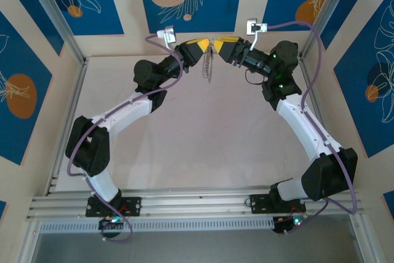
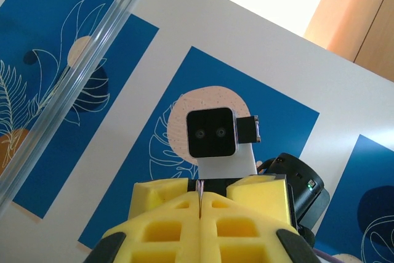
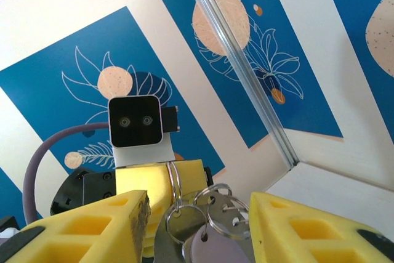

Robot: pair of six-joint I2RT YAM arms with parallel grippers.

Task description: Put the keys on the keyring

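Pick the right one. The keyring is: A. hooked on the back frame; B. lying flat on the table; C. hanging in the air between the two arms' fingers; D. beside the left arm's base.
C: in the top view the keyring dangles where the left fingers and right fingers meet, raised off the table.

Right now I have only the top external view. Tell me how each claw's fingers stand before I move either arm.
Observer: In the left wrist view the left claw is shut, its yellow pads pressed on the thin edge of the keyring.
Operator: Give me the right one.
Observer: The right claw is open, with its fingers wide apart in the right wrist view.
Operator: Report what sits in that gap.
Observer: The keyring rises into the left claw. Small rings cluster below it, and the key, with its lilac head, is lowest.
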